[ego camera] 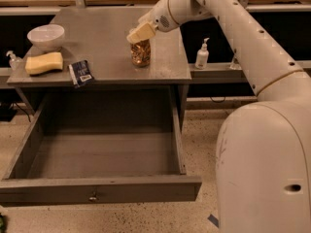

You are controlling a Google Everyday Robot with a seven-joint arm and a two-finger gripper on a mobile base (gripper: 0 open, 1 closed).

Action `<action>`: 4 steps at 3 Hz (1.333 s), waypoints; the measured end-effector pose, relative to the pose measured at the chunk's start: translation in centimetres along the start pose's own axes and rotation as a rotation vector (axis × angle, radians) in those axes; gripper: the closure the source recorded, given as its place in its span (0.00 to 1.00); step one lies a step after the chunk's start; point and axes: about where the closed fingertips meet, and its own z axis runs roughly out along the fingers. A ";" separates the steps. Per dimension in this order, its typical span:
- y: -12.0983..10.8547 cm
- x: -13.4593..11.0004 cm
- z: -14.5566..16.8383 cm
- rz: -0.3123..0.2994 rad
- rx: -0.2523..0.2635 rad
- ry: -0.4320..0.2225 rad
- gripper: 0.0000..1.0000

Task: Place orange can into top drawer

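The orange can (140,55) stands upright on the grey cabinet top (97,28), near its right front part. My gripper (140,33) is right over the can's top and hides the rim; the arm reaches in from the upper right. The top drawer (146,188) is pulled wide open below the cabinet top, its grey inside is bare, and its front panel has a small lock in the middle.
On the cabinet top's left side are a white bowl (46,35), a yellow sponge (44,62) and a dark blue packet (80,73). A white pump bottle (201,54) stands on a ledge to the right. My white base (262,169) fills the lower right.
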 end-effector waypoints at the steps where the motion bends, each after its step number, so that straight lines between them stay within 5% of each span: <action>1: 2.1 1.5 -0.7 0.044 -0.047 0.045 0.64; 2: 4.1 1.7 -1.2 0.048 -0.088 0.061 0.93; 3: 5.1 -1.4 -4.5 -0.048 -0.066 -0.019 1.00; 4: 5.1 -1.4 -4.5 -0.048 -0.066 -0.019 1.00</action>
